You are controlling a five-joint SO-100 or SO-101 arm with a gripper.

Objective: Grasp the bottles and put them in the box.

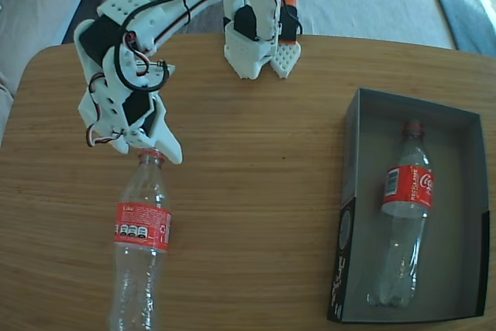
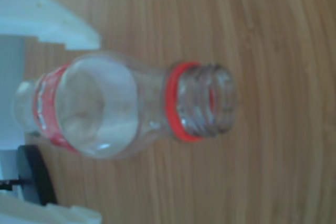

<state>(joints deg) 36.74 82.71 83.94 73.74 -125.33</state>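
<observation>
One clear bottle (image 1: pixel 143 226) with a red label lies on the wooden table at the left of the fixed view, its open neck toward the arm. My gripper (image 1: pixel 147 149) hangs over that neck, open, with a white finger on each side. In the wrist view the bottle (image 2: pixel 131 108) lies between the fingers (image 2: pixel 68 30), which stand wide apart and do not press it; my gripper (image 2: pixel 98 129) straddles its shoulder. A second bottle (image 1: pixel 407 191) lies lengthwise inside the black box (image 1: pixel 350 160) at the right.
A second arm's white gripper rests at the table's far edge, with an orange-tipped part beside it. Grey cushions (image 1: pixel 372 5) lie beyond the table. Bare wood stretches between the loose bottle and the box, which has room beside its bottle.
</observation>
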